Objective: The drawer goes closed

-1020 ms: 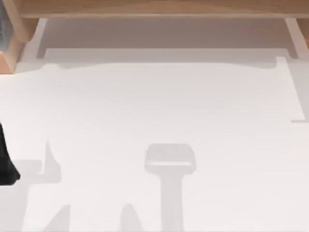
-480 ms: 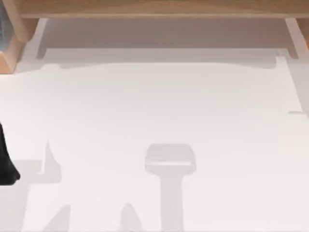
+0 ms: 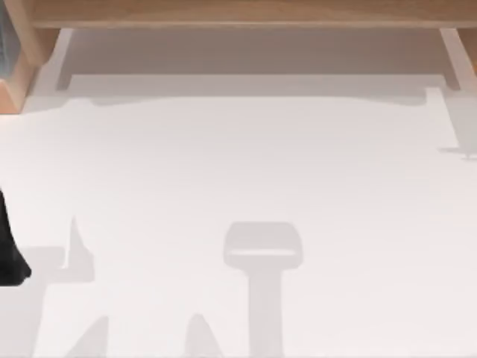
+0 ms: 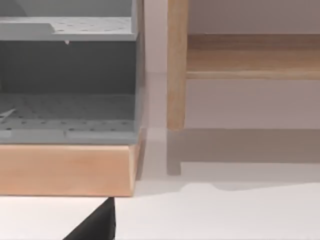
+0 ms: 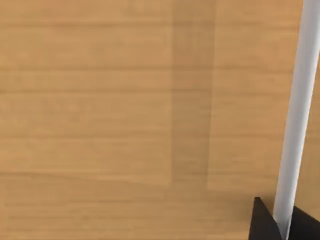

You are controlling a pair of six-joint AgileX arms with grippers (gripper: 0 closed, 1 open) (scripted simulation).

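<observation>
Your right wrist view looks straight onto the drawer (image 5: pixel 100 100): a flat front of warm, light wood with faint grain lines across it and one slightly darker band crossing them. The handle (image 5: pixel 297 100) is a slim, smooth, pale round bar standing just off that wood.

The right gripper (image 5: pixel 285 225) is at the handle. Two dark, wedge-shaped fingertips (image 5: pixel 260 222) flank the bar closely, one on each side. They look clamped onto it, though the contact sits at the edge of the view, so take that as likely rather than certain. From this close you cannot tell how far in the drawer sits.

In the top view, the left arm (image 3: pixel 9 246) is a matte black shape at the table's left edge, well apart from the wooden furniture (image 3: pixel 238 13) along the far side. The table (image 3: pixel 238 171) is plain, smooth and white, crossed by soft grey shadows.

In your left wrist view, the left gripper (image 4: pixel 97 227) is a black wedge low over the table. You cannot tell whether it is open or closed. Ahead of it stands a grey shelf unit (image 4: pixel 67 107) with perforated tiers, set on a blocky wooden base (image 4: pixel 65 170). Beside it is a square wooden post (image 4: pixel 176 65) and a horizontal wooden rail (image 4: pixel 252 57).
</observation>
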